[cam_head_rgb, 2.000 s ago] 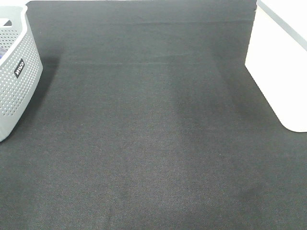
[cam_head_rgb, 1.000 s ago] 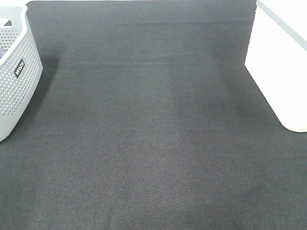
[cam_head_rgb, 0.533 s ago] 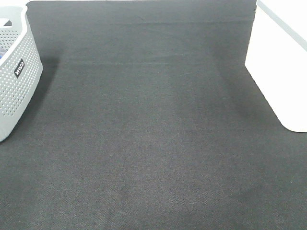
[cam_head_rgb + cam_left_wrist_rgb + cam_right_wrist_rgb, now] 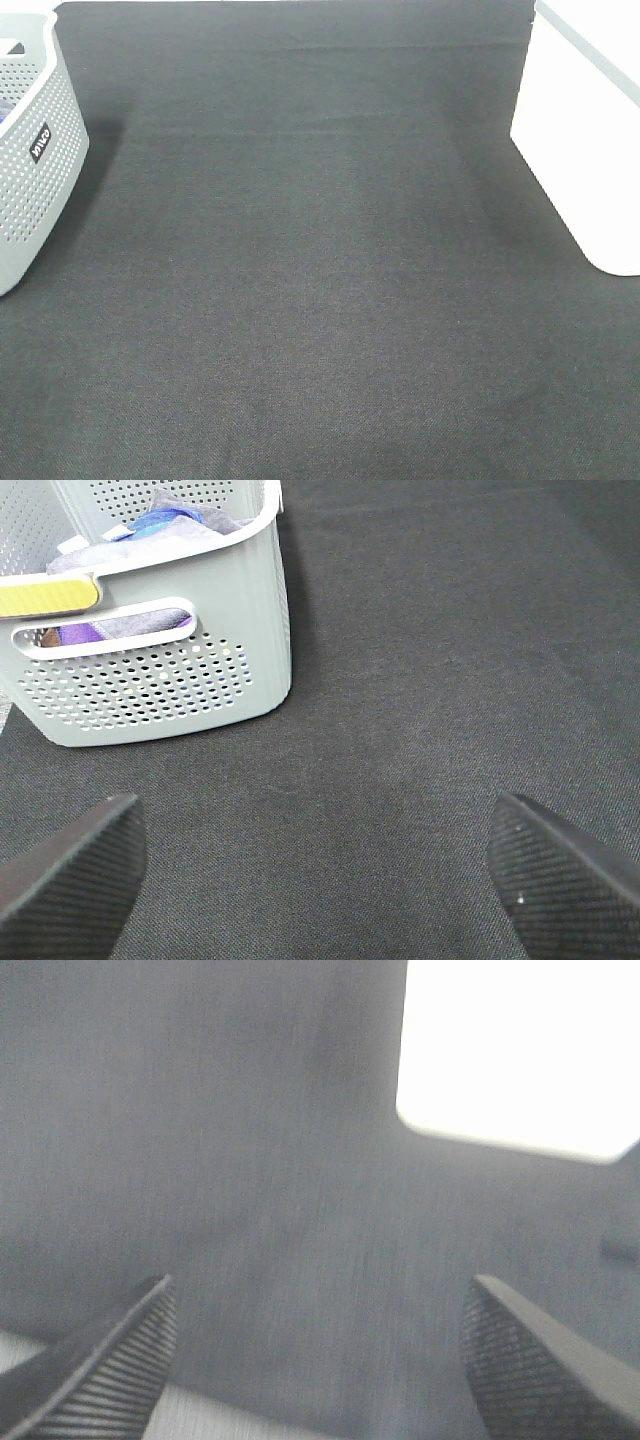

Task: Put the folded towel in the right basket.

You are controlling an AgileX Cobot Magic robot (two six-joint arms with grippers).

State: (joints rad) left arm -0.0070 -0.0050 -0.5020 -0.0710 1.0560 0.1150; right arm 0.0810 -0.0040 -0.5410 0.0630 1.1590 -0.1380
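The white right basket (image 4: 590, 130) stands at the right edge of the black cloth in the high view, and shows as a bright white block in the right wrist view (image 4: 515, 1055). No folded towel lies on the cloth. The grey perforated left basket (image 4: 30, 150) holds blue and purple cloth, seen in the left wrist view (image 4: 160, 520). My left gripper (image 4: 320, 880) is open and empty above the cloth, near that basket (image 4: 150, 670). My right gripper (image 4: 320, 1360) is open and empty, short of the white basket. Neither gripper shows in the high view.
The black cloth (image 4: 320, 280) covers the whole table between the two baskets. The left basket has a yellow label (image 4: 45, 598) on its rim and a handle slot below it.
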